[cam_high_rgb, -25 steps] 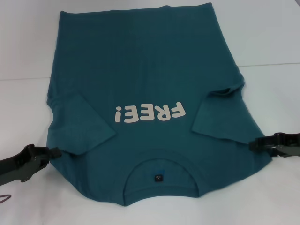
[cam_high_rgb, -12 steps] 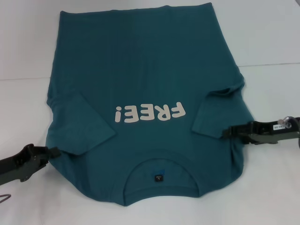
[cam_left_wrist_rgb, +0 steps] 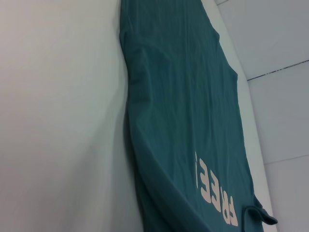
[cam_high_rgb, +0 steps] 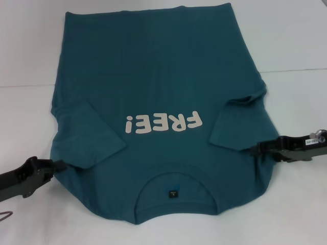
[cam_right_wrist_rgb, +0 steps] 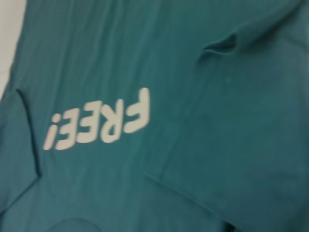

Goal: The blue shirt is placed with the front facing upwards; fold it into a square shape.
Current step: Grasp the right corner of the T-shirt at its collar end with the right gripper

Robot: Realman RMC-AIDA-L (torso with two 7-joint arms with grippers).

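Observation:
The blue shirt lies front up on the white table, with its collar nearest me and the off-white "FREE!" lettering upside down. Both short sleeves are folded in over the chest. My left gripper sits at the shirt's left shoulder edge, its fingers together on the cloth. The right gripper is open at the right shoulder edge, which is pushed in over the shirt. In the left wrist view the shirt runs along the table. In the right wrist view the shirt and its lettering fill the picture.
White table surface surrounds the shirt on all sides. A seam line crosses the table at the right. A thin cord shows at the bottom left corner.
The right gripper pushed the right shoulder edge inward to the left, then eased back a little to the right. The shirt's right edge now lies further in. The left arm has not moved.

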